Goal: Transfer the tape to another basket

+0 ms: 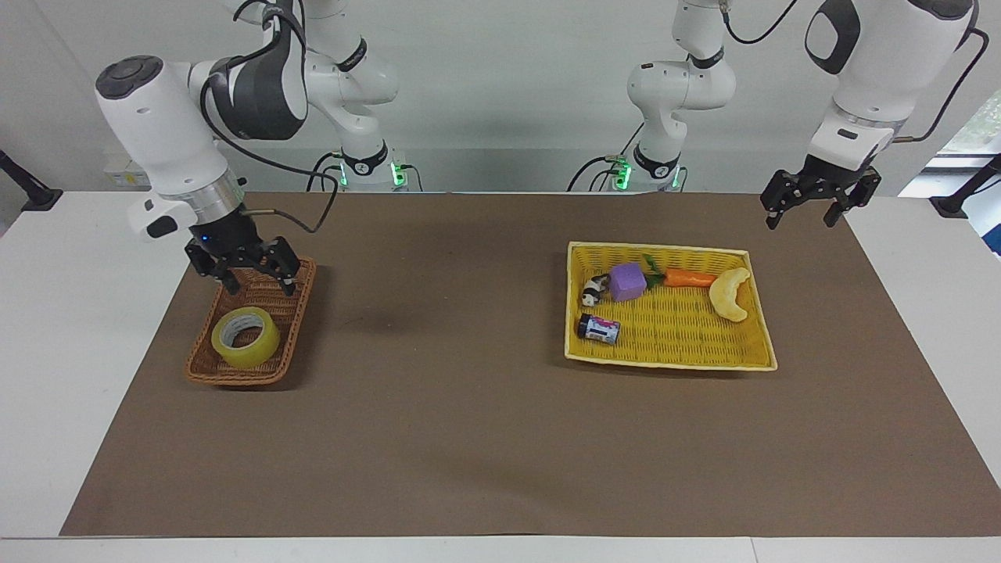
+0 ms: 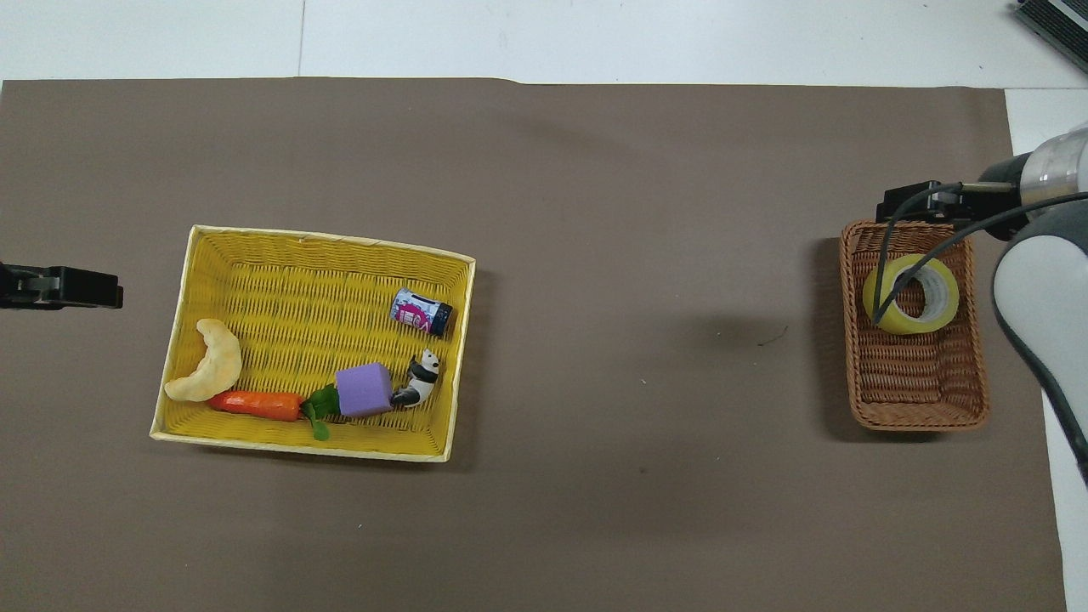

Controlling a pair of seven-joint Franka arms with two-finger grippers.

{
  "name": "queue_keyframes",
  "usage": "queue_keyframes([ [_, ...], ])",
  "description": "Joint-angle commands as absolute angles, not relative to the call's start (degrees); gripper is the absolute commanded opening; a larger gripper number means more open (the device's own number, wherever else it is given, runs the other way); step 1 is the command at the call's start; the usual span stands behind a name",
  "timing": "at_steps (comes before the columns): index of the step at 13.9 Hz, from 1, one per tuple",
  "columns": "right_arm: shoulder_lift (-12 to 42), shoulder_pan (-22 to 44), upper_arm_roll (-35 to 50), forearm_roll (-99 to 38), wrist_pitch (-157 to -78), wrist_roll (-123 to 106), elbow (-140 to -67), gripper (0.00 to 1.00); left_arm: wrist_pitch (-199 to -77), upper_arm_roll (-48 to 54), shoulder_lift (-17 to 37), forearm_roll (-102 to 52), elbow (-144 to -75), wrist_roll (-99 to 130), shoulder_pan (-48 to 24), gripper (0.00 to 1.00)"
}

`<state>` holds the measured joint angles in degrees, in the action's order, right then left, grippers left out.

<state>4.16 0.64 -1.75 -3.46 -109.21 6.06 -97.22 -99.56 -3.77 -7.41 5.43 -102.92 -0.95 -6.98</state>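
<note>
Tape [image 1: 245, 337]: yellow roll, lying flat inside brown wicker basket [image 1: 270, 375], in the half farther from the robots; free of any grip.
Brown wicker basket: on the bench's brown mat [image 1: 469, 422], toward the right arm's end.
Right gripper [image 1: 243, 266]: raised over the basket's tape-side end, at 12 o'clock from the tape in the facing view; jaws spread wide, holding nothing.
Left gripper [image 1: 819, 199]: hanging over the mat's side edge, at 1 o'clock from the yellow basket [image 1: 671, 362]; jaws open, empty; arm waiting.
Yellow basket: holding purple cube [image 1: 627, 282], carrot [image 1: 688, 277], panda figure [image 1: 592, 292], small can [image 1: 599, 329], croissant [image 1: 730, 295].
</note>
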Motion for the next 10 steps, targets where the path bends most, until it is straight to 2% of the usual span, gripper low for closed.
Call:
queue_keyframes([
  [1, -1.04, 2.81, -1.67, 0.17, -104.34, 11.51, -98.0, 1.0, -97.21, -4.31, -8.26, 6.77, -102.75, -1.49, -7.39, 1.0],
  [4, -3.07, 2.72, -1.58, 0.53, -96.46, 11.42, -93.19, 1.0, -96.86, -5.18, -8.17, 4.59, -101.52, -1.23, -6.94, 1.0],
  [6, -3.43, 2.72, -1.67, 1.93, -89.85, 11.34, -88.61, 1.0, -92.75, -6.15, -7.39, -0.86, -96.44, -2.62, -5.02, 1.0],
  [7, -3.6, 2.72, -1.58, 2.46, -88.35, 11.34, -87.98, 1.0, -90.55, -6.15, -6.6, -1.14, -94.24, -4.81, -4.66, 1.0],
  [10, -5.62, 1.93, -2.37, 0.53, -87.11, 10.02, -89.91, 1.0, -90.26, -6.06, -7.2, -1.23, -95.54, -6.94, -4.66, 1.0],
])
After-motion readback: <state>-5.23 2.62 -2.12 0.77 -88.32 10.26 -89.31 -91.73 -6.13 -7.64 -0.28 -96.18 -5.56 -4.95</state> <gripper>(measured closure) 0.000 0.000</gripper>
